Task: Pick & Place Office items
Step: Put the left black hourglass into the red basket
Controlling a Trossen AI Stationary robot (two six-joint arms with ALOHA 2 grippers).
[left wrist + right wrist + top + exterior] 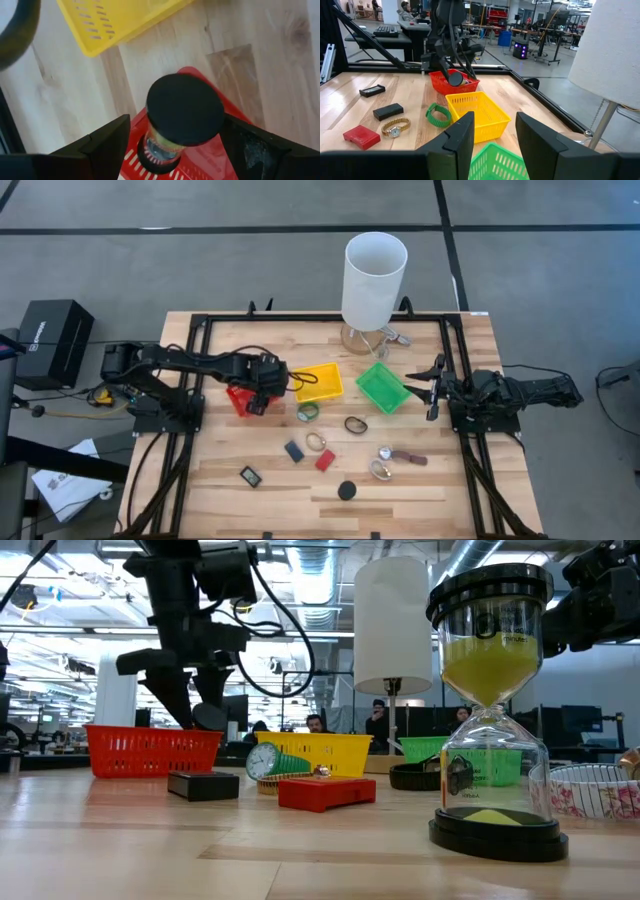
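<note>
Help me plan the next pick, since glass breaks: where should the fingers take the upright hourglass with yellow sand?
Probably by the black top cap of the hourglass, coming straight down: it stands upright, the cap is round and wide, and the glass below narrows to a thin waist.

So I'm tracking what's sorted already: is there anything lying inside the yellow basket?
No, in the right wrist view the yellow basket shows only its bare slotted floor and walls, with the green ring lying outside it on the table.

wood-plank table (420, 500), perforated plastic red basket (451, 85)
</note>
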